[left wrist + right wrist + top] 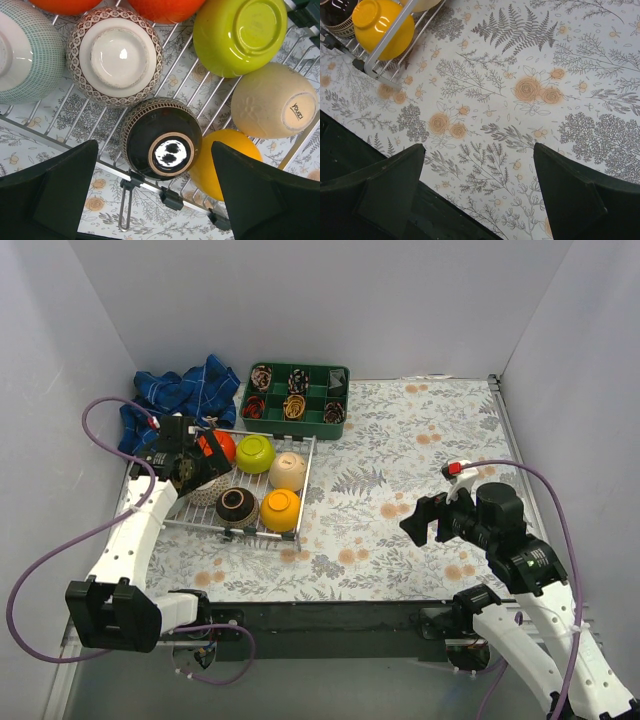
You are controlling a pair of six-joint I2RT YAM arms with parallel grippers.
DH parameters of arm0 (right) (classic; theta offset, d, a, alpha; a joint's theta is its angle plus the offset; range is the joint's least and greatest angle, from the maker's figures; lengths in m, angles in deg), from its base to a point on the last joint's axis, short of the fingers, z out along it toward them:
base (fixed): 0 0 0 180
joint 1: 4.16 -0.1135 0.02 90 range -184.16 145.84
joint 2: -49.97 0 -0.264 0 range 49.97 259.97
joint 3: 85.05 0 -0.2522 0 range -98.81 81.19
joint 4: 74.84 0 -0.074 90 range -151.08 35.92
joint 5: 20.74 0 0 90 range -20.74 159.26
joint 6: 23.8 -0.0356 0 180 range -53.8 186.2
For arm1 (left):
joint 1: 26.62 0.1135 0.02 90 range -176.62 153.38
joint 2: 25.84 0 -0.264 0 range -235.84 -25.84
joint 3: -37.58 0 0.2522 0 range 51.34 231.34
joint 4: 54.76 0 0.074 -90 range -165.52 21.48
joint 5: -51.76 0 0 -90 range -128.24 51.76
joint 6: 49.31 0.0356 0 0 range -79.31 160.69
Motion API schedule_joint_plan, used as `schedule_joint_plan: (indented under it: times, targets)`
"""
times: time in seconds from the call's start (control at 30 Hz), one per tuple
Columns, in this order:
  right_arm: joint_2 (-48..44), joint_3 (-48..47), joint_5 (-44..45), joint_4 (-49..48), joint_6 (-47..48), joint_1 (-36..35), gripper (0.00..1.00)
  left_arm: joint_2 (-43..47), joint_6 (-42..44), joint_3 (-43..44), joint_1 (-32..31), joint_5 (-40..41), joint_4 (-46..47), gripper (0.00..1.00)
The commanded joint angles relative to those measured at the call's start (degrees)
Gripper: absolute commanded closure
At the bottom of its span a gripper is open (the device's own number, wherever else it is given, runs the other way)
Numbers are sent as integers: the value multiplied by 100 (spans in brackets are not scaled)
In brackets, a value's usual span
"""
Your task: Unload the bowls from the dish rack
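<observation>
Several bowls (pixel 235 35): upturned in the dish rack (pixel 308 480)
Left gripper (pixel 153 150): fingers apart, above the dark brown bowl (pixel 161 125)
Right gripper (pixel 479 150): fingers apart, well right of the dish rack

Bright, even light from overhead, soft all round. Small white glints on the lime green bowl (pixel 240 35), a bigger reflection on the dark brown bowl (pixel 162 145) at its base. Shadows are faint, tucked just under the dish rack (pixel 200 518). Floral tablecloth (pixel 530 100) crisp, edges sharp in both wrist views.
</observation>
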Motion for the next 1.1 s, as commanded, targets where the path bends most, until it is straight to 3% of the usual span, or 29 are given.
schedule_joint_plan:
  times: [0.0, 0.23, 0.5, 0.93, 1.07]
  targets:
    - [123, -156, -110, -31, 36, -18, 1, 199, 200, -180, -67, -17, 104, 2]
    - [404, -15, -198, -295, 98, -18, 1, 208, 121, -373, -67, 150, 104, 2]
    - [764, 38, -163, -400, 97, -18, 2, 200, 323, -198, -76, 958, 279, 2]
    - [967, -6, -268, -541, 177, -9, 1, -380, 1624, 303, -243, 458, 1105, 2]
    - [1212, -191, -268, -410, 177, -9, 1, -810, 1204, 672, -305, 170, 1176, 2]
